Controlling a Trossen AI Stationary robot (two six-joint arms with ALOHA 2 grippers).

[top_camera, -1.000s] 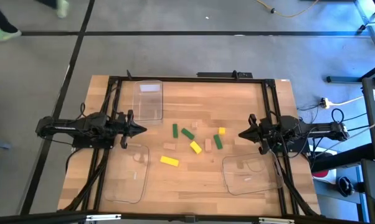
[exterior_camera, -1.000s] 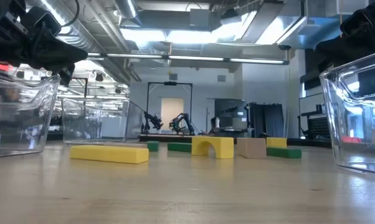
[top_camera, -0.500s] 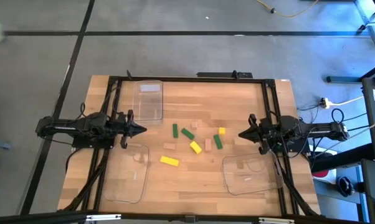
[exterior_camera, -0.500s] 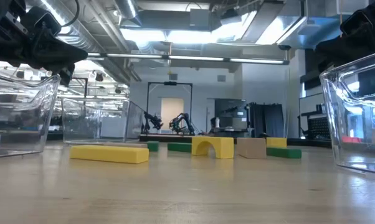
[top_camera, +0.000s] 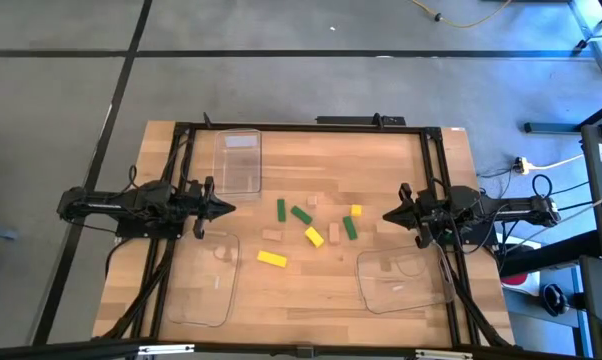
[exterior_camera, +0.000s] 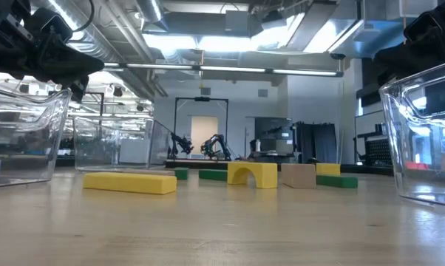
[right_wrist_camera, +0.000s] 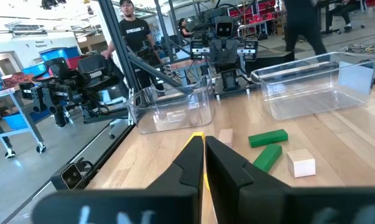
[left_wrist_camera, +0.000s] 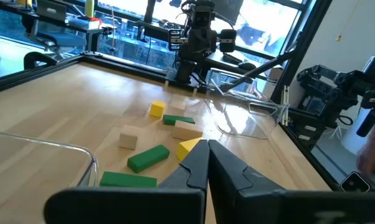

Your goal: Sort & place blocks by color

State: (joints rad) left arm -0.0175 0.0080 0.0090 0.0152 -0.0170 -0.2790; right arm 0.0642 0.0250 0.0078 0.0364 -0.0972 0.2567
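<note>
Green, yellow and tan blocks lie scattered flat on the middle of the table: green bars (top_camera: 281, 209) (top_camera: 301, 214) (top_camera: 350, 228), yellow pieces (top_camera: 272, 258) (top_camera: 314, 236) (top_camera: 356, 210), tan pieces (top_camera: 272, 235) (top_camera: 333, 235). In the low view a yellow arched block (exterior_camera: 252, 174) stands on its two feet. My left gripper (top_camera: 229, 209) hovers shut at the table's left side, clear of the blocks. My right gripper (top_camera: 387, 215) hovers shut at the right side. In the wrist views the shut fingertips (left_wrist_camera: 207, 149) (right_wrist_camera: 202, 140) point at the blocks.
Three clear plastic trays sit on the table: one at the far left (top_camera: 238, 160), one near left (top_camera: 203, 278), one near right (top_camera: 403, 279). A black frame (top_camera: 301, 126) rims the table. People stand in the room beyond, seen in the right wrist view.
</note>
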